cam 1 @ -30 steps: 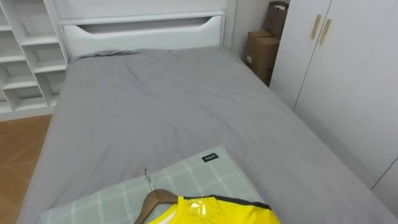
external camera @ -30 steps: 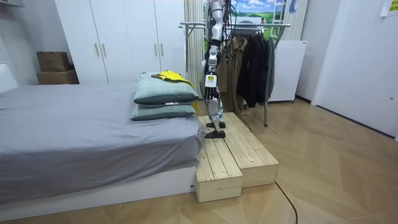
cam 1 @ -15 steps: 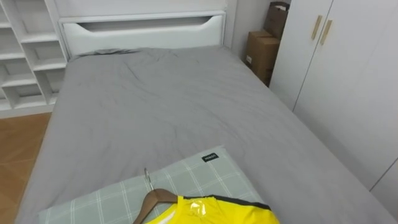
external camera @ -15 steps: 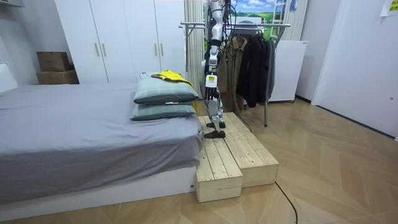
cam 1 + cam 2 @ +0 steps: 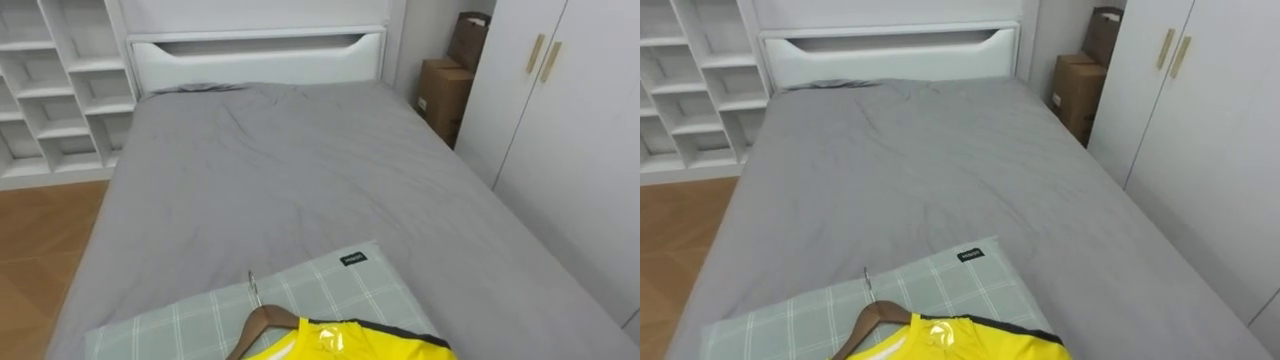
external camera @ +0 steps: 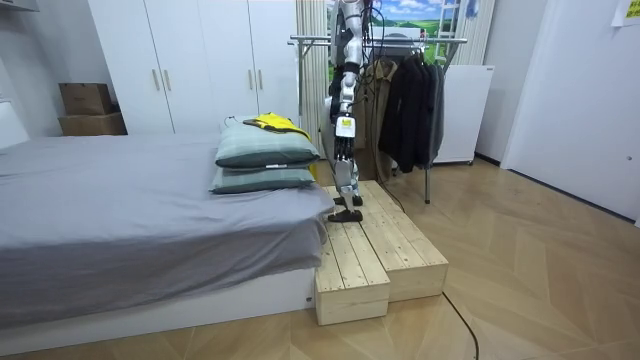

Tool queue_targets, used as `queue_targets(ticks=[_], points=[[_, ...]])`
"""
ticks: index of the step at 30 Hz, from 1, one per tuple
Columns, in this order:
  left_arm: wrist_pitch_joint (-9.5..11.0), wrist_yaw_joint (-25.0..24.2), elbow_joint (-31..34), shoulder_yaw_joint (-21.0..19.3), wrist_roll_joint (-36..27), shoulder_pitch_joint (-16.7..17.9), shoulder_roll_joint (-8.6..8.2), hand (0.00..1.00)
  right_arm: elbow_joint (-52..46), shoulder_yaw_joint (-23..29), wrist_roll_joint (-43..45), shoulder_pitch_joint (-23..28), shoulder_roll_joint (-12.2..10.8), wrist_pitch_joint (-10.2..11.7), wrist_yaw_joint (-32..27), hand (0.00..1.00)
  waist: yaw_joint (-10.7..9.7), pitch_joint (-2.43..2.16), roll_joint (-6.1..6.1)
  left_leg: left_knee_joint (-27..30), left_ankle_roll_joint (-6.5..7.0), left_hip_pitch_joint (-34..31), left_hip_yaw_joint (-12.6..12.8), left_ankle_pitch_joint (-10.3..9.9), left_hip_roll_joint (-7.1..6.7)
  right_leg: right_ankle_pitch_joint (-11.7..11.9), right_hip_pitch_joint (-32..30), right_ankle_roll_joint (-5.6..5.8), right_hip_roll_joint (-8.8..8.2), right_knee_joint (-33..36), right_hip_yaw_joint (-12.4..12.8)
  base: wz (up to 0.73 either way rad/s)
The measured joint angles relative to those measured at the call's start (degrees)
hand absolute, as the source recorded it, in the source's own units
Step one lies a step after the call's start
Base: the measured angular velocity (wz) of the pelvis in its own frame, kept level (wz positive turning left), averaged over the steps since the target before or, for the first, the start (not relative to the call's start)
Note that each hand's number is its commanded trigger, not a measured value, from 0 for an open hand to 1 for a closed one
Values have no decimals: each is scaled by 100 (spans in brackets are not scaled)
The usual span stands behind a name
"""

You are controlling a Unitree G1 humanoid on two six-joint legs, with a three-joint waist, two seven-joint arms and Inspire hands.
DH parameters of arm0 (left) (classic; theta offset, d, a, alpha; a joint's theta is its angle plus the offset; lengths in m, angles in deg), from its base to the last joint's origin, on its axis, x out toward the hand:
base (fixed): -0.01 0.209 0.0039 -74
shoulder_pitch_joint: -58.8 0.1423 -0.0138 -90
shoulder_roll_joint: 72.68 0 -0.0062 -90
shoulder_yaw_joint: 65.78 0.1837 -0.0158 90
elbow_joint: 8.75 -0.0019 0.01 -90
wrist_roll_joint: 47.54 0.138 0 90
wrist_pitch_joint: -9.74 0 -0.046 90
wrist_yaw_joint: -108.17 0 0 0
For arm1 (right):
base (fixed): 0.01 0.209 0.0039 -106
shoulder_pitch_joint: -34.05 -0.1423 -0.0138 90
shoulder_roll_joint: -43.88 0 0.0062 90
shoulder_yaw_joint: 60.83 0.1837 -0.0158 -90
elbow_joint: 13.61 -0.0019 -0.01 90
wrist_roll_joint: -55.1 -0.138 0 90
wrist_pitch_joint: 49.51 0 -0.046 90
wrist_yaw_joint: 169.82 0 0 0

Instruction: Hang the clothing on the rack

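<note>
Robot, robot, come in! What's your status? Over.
Left robot hand hangs at side. Yellow shirt on hanger, lying on pillow. Clothes rack behind robot.

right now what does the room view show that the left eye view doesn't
Room view adds: a metal clothes rail of dark hanging garments, and the pale wooden plank platform the robot stands on. Left eye view adds: white headboard, white cubby shelves, brown wooden hanger. Both: yellow garment on a green checked pillow, grey bed, white wardrobe.

The bed (image 5: 300,170) has a flat grey sheet (image 5: 230,200). Two pillows (image 6: 265,155) lie stacked on its end, near the robot's left hand (image 6: 342,140). The rest of the bed stretches away from that hand.
</note>
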Motion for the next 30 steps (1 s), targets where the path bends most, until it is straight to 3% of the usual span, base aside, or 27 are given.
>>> queue_targets(ticks=[3, 9, 19, 25, 30], points=[[166, 482, 133, -80, 7, -60, 61, 0, 3, 2, -1, -1, 52, 4, -38, 0, -1, 7, 59, -14, 0, -5, -3, 0, -8, -7, -9, 3, -6, -3, -4, 0], [374, 1324, 417, -80, 72, -229, 205, 0, -4, -55, 16, -5, 77, 5, -42, 0, -12, -2, 64, -44, 2, 10, -9, 3, -17, -10, -11, 3, -9, -4, -3, 0], [516, 2046, 827, -30, 375, -231, 215, 0, -53, -72, 30, 29, 167, 7, -40, 0, -22, -31, 83, -150, 3, 107, 4, 2, -22, -8, -7, 5, 7, 1, 99, -5], [674, 2437, 1602, 177, 1662, -172, 212, 0, -107, -104, 75, 40, 230, 70, -20, 0, -74, -32, 120, -132, 3, 96, -9, 2, -21, -8, -5, 5, 4, 1, 81, 2], [692, 2473, 2519, 780, 2838, -184, 236, 0, -139, -121, 124, 0, 245, 130, 17, 0, -249, -29, 165, -129, 4, 48, -38, 3, -30, -6, -26, 8, 2, -7, 72, 2]])
